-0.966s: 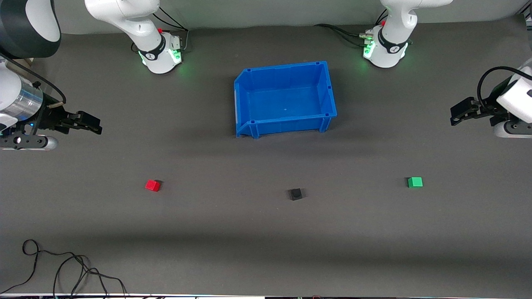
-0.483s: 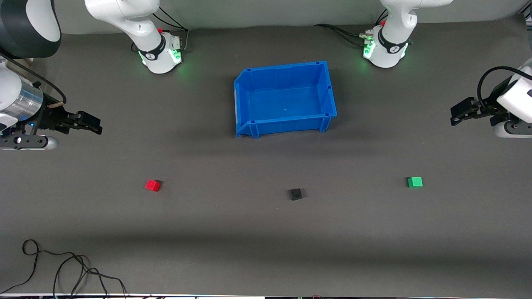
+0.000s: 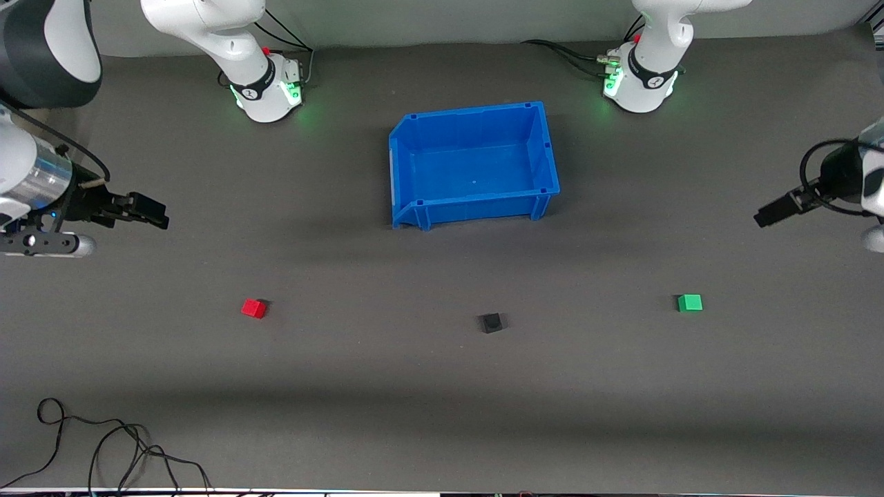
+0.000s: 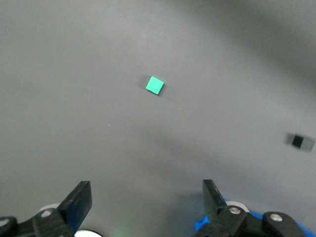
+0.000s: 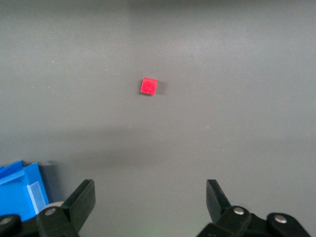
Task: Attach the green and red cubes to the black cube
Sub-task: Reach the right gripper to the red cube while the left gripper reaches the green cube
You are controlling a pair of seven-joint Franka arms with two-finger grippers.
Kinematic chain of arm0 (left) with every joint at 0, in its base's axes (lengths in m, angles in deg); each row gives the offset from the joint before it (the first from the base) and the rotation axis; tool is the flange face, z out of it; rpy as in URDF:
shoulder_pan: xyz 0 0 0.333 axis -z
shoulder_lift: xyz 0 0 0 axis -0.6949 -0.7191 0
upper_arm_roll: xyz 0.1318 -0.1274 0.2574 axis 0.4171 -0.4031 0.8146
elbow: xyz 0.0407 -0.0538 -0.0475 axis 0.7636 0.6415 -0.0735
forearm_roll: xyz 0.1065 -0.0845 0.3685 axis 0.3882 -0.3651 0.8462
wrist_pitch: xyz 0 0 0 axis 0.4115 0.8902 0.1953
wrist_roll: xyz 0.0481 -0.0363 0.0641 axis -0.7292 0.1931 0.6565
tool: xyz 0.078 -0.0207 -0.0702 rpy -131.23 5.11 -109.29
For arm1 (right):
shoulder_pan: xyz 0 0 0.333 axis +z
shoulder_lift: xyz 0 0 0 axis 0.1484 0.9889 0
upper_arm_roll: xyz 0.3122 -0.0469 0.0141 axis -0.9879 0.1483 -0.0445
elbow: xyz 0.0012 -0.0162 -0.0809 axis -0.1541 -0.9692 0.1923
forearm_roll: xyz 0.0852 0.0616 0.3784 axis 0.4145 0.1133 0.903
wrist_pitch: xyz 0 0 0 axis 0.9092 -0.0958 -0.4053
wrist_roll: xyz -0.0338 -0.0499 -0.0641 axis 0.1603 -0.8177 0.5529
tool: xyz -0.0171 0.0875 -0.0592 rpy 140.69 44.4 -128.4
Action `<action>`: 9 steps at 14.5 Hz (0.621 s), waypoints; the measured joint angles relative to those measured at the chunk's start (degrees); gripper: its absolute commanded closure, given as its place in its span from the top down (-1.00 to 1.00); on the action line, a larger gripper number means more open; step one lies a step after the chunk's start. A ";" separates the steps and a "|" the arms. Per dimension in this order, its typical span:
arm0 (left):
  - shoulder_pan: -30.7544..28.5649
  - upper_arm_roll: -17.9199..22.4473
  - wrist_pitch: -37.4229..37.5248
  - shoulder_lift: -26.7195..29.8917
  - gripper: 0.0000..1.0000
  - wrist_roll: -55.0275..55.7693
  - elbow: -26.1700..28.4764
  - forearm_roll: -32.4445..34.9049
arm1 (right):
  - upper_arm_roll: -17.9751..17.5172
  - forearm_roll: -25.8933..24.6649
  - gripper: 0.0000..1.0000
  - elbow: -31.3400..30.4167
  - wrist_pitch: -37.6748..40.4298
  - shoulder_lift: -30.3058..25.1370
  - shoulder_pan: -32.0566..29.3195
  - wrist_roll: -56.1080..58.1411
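Left gripper [image 4: 145, 200] and right gripper [image 5: 150, 197], jaws wide (nothing held), over table; green cube [image 3: 689, 302], black cube [image 3: 491, 322], red cube [image 3: 253, 308] well apart.

Three small cubes, one bin, two grippers.
One red cube [image 3: 253, 308], one black cube [image 3: 491, 322] and one green cube [image 3: 689, 302] lie apart, all nearer the front camera than the single blue bin [image 3: 402, 179]; one left gripper [image 3: 768, 214], one right gripper [image 3: 153, 212].
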 measured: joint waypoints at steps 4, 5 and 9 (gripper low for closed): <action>-5.17 0.15 -0.93 -2.85 1.00 14.75 -0.04 -6.49 | 0.06 0.09 1.00 -0.88 -6.27 5.43 0.00 -0.22; -6.90 0.21 -1.57 -3.09 1.00 17.22 -0.05 -7.99 | 0.07 0.45 0.99 -1.03 -7.84 7.05 0.00 -0.33; -9.99 0.31 -2.67 -3.48 1.00 29.81 -0.04 -9.41 | 0.19 3.20 0.99 -1.15 -10.09 11.84 -0.42 -0.48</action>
